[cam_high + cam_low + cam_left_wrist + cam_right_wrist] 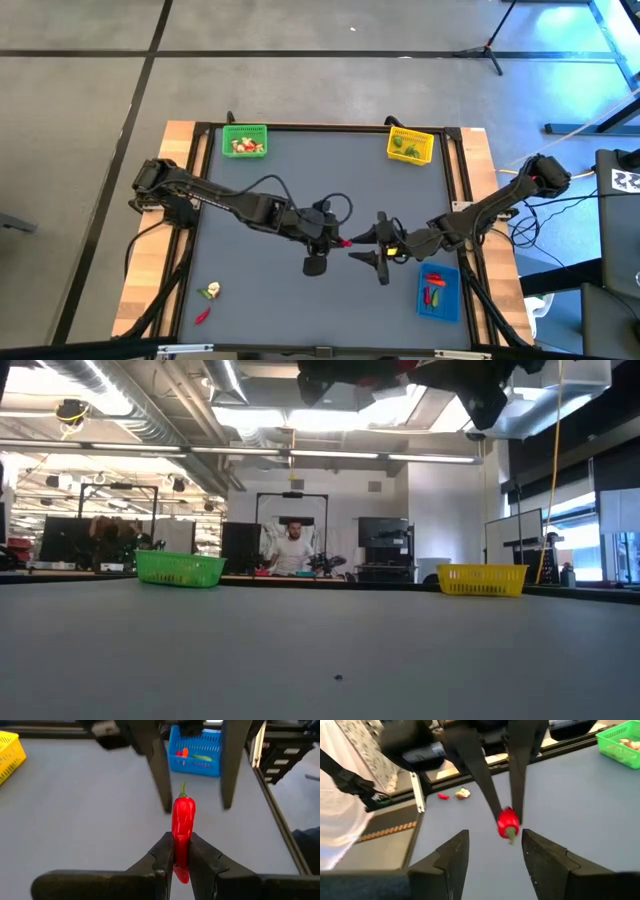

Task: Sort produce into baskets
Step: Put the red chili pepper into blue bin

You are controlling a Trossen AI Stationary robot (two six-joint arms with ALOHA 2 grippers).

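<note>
My left gripper [338, 240] [181, 845] is shut on a red chili [183, 817] with a green stem, above the middle of the table. My right gripper [380, 247] [492, 845] faces it, open. Its two fingers stand on either side of the chili's stem end [510, 834] without touching it. The blue basket [438, 292] at the near right holds red chilies. The green basket [245, 140] stands at the far left and the yellow basket [410, 145] at the far right, each with pieces inside. My left gripper pinches the chili's pointed half [181, 857] between its two fingers. The fingers come slanting down from the table's left and lie along the chili. The chili sticks out ahead of the fingertips, stem end first, and is lifted clear of the table.
A small red chili [203, 316] and a pale piece [210, 291] lie on the table near its near left corner. A person [293, 545] sits in the room beyond the far edge. The wooden table edge and black frame [470, 190] run along the right.
</note>
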